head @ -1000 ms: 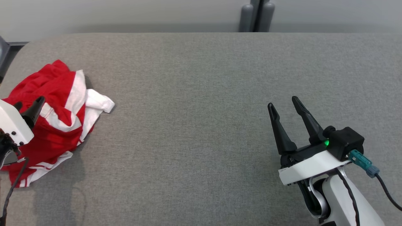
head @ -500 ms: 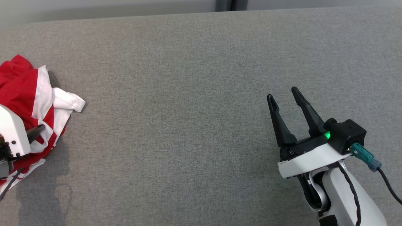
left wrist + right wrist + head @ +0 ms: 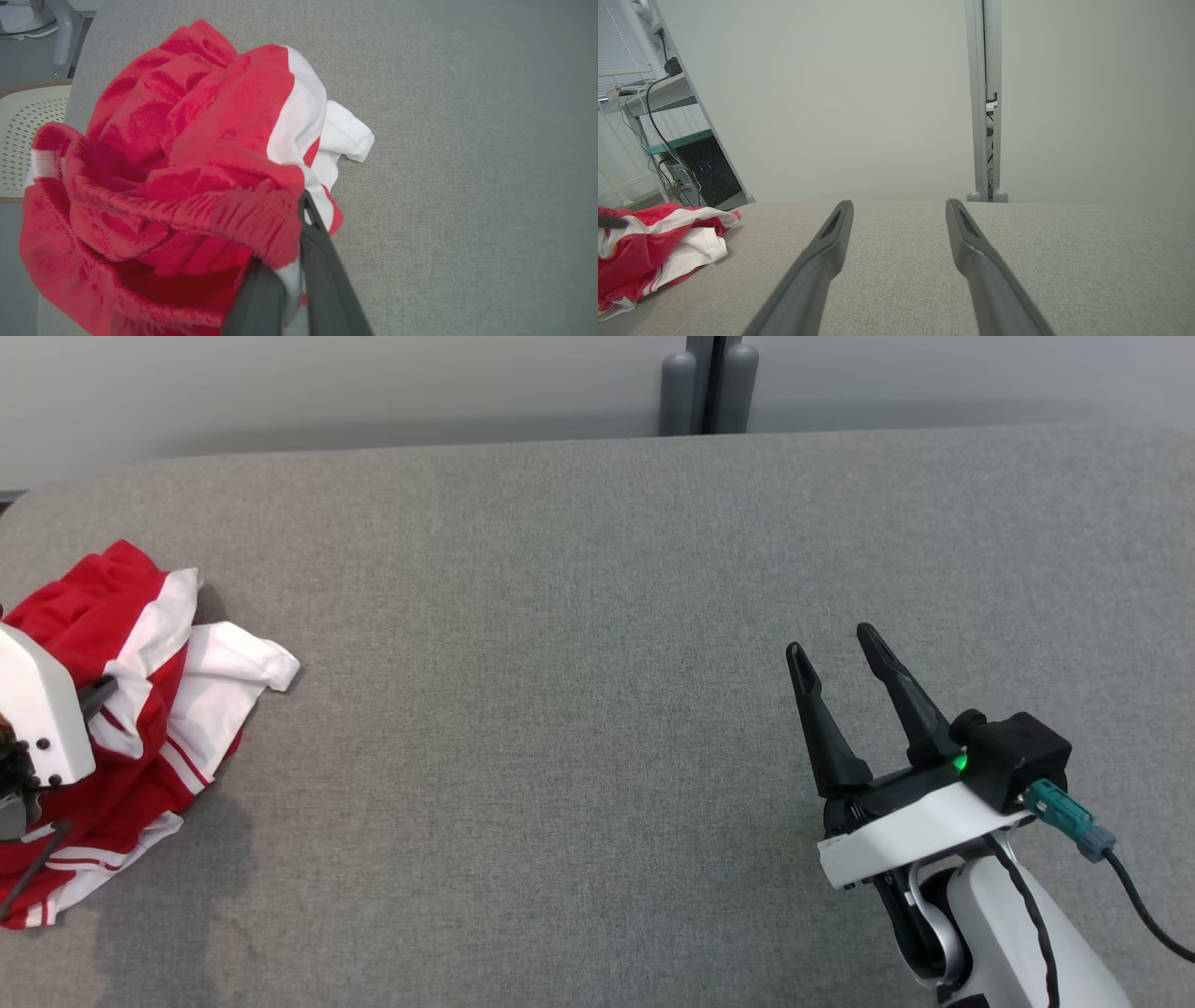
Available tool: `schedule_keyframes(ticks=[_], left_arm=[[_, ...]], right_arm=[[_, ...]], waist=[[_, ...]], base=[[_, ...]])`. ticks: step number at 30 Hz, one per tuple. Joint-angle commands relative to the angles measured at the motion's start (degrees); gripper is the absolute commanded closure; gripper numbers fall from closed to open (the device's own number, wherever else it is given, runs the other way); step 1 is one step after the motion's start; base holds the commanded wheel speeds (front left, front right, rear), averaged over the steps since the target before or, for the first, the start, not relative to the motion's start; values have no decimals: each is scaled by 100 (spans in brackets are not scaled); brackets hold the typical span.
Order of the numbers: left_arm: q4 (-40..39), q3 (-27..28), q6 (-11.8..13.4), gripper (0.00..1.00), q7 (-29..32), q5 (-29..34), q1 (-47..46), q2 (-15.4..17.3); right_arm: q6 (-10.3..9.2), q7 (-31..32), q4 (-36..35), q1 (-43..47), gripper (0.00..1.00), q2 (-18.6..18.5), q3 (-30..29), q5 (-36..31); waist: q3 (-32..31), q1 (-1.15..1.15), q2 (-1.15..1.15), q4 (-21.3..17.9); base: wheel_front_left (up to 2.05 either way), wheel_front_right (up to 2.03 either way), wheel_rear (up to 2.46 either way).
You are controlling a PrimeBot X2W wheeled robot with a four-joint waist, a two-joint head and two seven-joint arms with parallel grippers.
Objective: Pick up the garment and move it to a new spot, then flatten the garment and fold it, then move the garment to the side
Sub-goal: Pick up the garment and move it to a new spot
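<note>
The garment (image 3: 140, 709) is a crumpled red and white piece lying at the far left of the grey table (image 3: 560, 663). My left gripper (image 3: 98, 695) is shut on a bunched red fold of the garment (image 3: 196, 186); in the left wrist view its dark fingers (image 3: 322, 261) pinch the cloth, which is gathered up in front of them. The garment (image 3: 654, 247) also shows low at the left of the right wrist view. My right gripper (image 3: 836, 658) hangs open over bare table at the lower right, far from the cloth, with nothing between its fingers (image 3: 822, 252).
A grey post (image 3: 709, 387) stands behind the table's far edge against a pale wall. A perforated cream chair seat (image 3: 23, 135) sits beyond the table's left edge. Shelving with cables (image 3: 672, 140) stands off to the left.
My left gripper has gone from open over the garment to shut on a fold of it, and the cloth is bunched up. The head camera has shifted. The right gripper stays open.
</note>
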Motion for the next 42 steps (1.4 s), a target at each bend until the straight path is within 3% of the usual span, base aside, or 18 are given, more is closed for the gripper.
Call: schedule_keyframes(ticks=[1,10,17,23,30,36,38,42], left_arm=[[-141,-34,-13,100,-47,-63,-36,55],[-1263,-792,-10,100,-335,-195,-474,248],[-1920,-1561,-10,100,-543,-506,-897,129],[-2259,-2111,-10,100,-757,-643,-1238,-245],[-2360,-2411,-10,100,-1352,-695,-1432,-711],[-2257,-2834,-10,100,-1942,-709,-974,-720],[-2153,-3184,-10,100,-2176,-340,-788,-545],[-1691,-3446,-10,100,-2741,-429,-152,-696]], right_arm=[[13,-29,39,80,0,-16,-5,34],[13,-29,136,302,0,59,-31,109],[13,-28,143,393,0,100,-111,80],[13,-28,111,338,0,88,-302,4],[13,-29,71,301,0,58,-425,-10],[13,-28,33,371,0,43,-510,-15],[13,-29,24,375,0,48,-511,-11],[13,-28,7,366,0,49,-529,0]], waist=[[-209,0,0,78],[-882,0,0,24],[-1170,0,0,-497],[-1188,0,0,-1064],[-1106,0,0,-1590],[-946,0,0,-1819],[-870,0,0,-1829],[-763,0,0,-1747]], base=[[0,0,0],[0,0,0],[0,0,0],[0,0,0],[0,0,0],[0,0,0],[0,0,0],[0,0,0]])
